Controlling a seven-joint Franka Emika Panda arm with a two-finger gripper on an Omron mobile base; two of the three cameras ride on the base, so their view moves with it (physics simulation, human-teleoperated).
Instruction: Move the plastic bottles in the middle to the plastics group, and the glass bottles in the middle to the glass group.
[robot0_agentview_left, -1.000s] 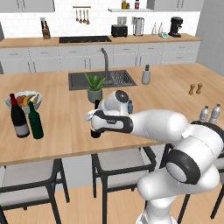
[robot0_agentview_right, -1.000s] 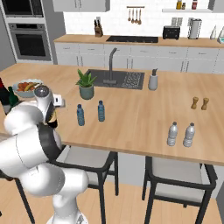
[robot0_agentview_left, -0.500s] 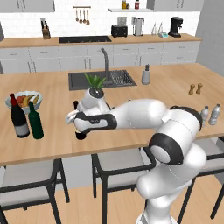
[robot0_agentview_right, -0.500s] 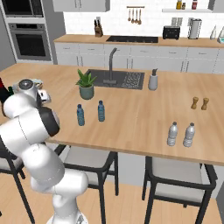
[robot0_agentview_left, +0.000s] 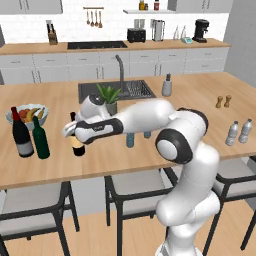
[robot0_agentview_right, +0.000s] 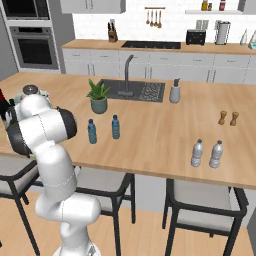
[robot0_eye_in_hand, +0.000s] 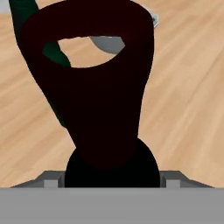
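My gripper (robot0_agentview_left: 75, 133) is shut on the glass bottle (robot0_agentview_left: 77, 145), a near-black wine bottle with a pale yellowish label. I hold it upright at the counter's left, and I cannot tell if its base touches the wood. In the hand view this bottle (robot0_eye_in_hand: 100, 109) looms dark right in front of the camera. Just to its left stands the glass group: a big dark wine bottle (robot0_agentview_left: 21, 136) and a slim green bottle (robot0_agentview_left: 41, 140). Two blue plastic bottles (robot0_agentview_right: 92, 131) (robot0_agentview_right: 115, 126) stand mid-counter. The plastics group (robot0_agentview_left: 231, 133) (robot0_agentview_left: 245, 131) stands at the right end.
A fruit bowl (robot0_agentview_left: 15, 116) sits behind the glass group. A potted plant (robot0_agentview_right: 98, 97) stands by the sink (robot0_agentview_right: 131, 91), with a grey dispenser (robot0_agentview_right: 174, 92) to the right. Wooden shakers (robot0_agentview_left: 223, 101) stand far right. Stools line the counter's near edge.
My arm has swung left along the counter with the wine bottle in its grip, from in front of the plant to just right of the green bottle.
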